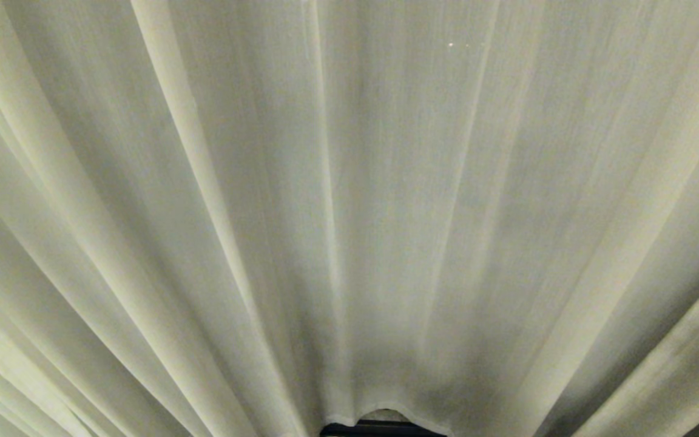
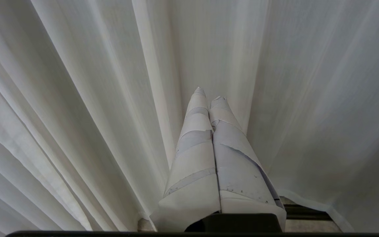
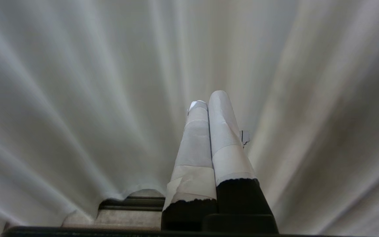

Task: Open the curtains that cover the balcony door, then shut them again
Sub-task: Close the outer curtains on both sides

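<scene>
Taped left fingers [image 2: 206, 98] pressed together before curtains [image 2: 77, 98].

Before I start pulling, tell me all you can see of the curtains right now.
The curtains are cream-white, thin fabric, hanging in long pleats that fill all three views. They are drawn shut; no glass shows. Their hem ends just above a dark track at floor level, lifting in a small arch there. Nothing holds them: the left gripper and right gripper, both taped white and shut empty, point at the folds, but contact cannot be told.
</scene>
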`<state>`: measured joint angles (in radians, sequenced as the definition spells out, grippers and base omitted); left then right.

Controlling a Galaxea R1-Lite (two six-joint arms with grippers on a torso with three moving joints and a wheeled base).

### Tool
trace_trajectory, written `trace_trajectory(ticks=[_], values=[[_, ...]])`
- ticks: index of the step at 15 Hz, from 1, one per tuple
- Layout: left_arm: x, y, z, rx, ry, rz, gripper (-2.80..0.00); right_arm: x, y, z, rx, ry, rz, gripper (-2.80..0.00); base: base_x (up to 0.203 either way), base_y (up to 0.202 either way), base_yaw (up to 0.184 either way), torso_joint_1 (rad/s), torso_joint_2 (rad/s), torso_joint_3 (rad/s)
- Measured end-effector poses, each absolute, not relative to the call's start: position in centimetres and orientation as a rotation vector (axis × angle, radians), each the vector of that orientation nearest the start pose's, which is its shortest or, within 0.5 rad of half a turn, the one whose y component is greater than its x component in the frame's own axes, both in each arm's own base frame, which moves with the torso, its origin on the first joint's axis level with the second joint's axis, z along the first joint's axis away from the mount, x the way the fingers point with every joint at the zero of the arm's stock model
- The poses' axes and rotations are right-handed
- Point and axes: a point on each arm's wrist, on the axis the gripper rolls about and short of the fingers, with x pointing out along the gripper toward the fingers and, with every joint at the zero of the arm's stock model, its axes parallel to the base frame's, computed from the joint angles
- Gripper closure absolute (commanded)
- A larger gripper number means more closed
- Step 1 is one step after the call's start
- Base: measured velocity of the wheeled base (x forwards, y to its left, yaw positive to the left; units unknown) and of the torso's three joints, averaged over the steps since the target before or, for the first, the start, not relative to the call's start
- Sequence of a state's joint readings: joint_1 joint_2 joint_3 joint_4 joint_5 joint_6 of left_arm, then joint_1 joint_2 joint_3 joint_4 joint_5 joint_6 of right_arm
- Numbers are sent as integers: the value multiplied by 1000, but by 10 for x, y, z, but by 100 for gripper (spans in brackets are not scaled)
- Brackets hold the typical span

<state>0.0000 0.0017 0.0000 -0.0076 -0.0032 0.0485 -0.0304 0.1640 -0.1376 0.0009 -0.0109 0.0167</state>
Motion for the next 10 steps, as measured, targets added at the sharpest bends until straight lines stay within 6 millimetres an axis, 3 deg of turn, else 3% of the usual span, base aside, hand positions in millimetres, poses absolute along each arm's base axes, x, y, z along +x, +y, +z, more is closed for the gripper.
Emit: trace_trajectory(ticks=[1, 2, 6, 10], values=[[-23, 0, 76, 49, -6, -3, 0, -14, 1, 137, 23, 23, -77, 0, 0, 0, 0, 0, 0, 0], [-23, 0, 76, 49, -6, -3, 0, -10, 1, 161, 27, 10, -118, -280, 0, 0, 0, 0, 0, 0], [-23, 0, 76, 49, -6, -3, 0, 2, 0, 250, 28, -42, -203, -280, 0, 0, 0, 0, 0, 0], [-23, 0, 76, 49, -6, -3, 0, 17, -5, 315, 51, -141, -300, -280, 0, 0, 0, 0, 0, 0]])
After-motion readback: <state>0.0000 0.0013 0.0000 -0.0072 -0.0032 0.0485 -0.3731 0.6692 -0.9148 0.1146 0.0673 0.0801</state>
